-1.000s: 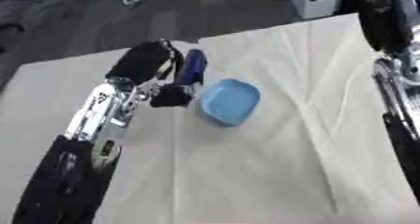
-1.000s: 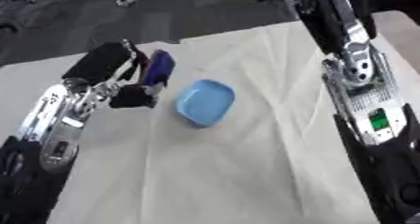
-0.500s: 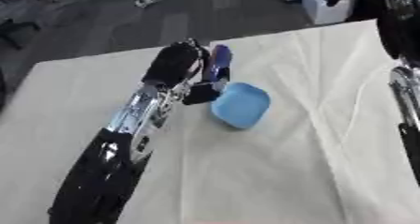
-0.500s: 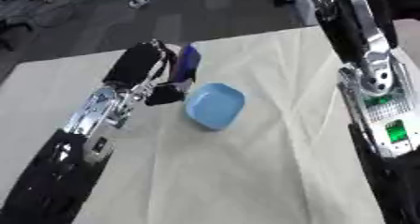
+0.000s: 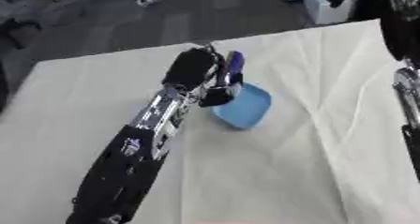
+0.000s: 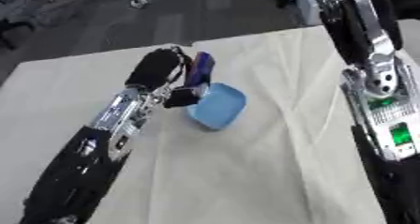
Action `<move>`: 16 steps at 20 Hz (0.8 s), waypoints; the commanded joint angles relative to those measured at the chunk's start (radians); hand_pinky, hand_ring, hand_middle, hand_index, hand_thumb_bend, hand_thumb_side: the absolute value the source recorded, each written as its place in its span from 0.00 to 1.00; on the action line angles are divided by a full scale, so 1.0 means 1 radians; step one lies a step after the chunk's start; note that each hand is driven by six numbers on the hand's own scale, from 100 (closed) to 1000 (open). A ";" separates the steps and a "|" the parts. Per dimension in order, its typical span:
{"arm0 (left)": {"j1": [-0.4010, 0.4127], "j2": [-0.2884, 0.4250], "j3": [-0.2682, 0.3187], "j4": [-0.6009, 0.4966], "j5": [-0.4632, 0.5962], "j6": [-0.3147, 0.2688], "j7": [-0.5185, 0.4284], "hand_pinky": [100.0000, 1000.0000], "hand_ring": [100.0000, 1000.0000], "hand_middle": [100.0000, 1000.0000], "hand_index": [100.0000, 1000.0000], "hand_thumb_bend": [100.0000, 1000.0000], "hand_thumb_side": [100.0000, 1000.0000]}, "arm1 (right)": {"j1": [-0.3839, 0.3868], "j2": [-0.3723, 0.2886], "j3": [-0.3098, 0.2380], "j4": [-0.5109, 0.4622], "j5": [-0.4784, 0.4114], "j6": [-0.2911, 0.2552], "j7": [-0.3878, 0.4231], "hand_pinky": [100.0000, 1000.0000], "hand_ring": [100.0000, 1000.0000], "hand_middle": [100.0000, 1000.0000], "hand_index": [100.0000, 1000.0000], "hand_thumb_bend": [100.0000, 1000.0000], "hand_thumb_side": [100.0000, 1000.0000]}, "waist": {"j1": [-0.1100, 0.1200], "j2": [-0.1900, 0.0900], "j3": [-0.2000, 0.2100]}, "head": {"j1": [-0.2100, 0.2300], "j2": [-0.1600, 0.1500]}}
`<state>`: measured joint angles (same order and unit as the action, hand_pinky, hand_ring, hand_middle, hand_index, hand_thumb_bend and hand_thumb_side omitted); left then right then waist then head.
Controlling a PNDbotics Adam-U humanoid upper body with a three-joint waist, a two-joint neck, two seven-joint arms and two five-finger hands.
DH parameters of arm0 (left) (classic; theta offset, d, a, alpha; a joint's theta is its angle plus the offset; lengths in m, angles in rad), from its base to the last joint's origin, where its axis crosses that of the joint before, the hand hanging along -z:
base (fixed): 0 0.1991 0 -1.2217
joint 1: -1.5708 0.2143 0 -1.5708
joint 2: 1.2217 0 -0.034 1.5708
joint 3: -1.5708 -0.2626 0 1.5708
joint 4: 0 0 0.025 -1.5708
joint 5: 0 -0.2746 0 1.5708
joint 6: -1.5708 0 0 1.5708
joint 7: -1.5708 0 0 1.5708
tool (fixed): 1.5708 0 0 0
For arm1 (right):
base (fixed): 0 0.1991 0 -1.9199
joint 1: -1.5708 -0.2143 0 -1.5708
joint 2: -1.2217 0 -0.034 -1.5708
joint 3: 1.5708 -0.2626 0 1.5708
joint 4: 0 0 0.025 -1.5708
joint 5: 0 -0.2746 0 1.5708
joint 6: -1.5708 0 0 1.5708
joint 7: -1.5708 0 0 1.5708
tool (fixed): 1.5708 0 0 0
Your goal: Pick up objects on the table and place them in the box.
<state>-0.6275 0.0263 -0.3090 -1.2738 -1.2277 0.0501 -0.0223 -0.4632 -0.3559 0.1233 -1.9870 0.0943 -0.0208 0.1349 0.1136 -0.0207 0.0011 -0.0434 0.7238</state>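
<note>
Left eye view: we see the left hand [image 5: 199,73] pinching a dark blue object [image 5: 236,68], just above the blue tray's [image 5: 250,109] far left rim.
Handling: looks light and stiff; we'd grip its flat sides.
Right eye view: right arm [image 6: 371,63] well away from the tray; its fingers, we cannot tell.

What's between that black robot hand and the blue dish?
Nothing separate: in the left eye view the left hand, holding a dark blue object, reaches the blue dish's rim.
</note>
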 commanded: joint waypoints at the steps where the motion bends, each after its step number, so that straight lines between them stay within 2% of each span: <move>1: -0.031 -0.006 0.002 0.018 -0.020 -0.007 0.007 0.00 0.00 0.07 0.33 0.00 0.57 | -0.024 -0.001 -0.002 -0.013 -0.005 -0.001 0.002 0.45 0.35 0.53 0.88 0.00 0.87 | -0.007 -0.008 -0.003 | 0.005 -0.009; 16: -0.091 -0.070 0.046 0.278 -0.148 -0.036 0.077 0.00 0.00 0.08 0.33 0.00 0.58 | -0.039 0.013 0.007 -0.013 -0.013 -0.005 0.011 0.45 0.35 0.53 0.88 0.00 0.87 | -0.006 0.000 -0.024 | 0.019 -0.015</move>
<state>-0.6953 -0.0410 -0.2772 -1.0017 -1.3586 0.0148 0.0427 -0.4816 -0.3423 0.1301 -1.9870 0.0875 -0.0260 0.1420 0.1138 -0.0115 -0.0231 -0.0344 0.7200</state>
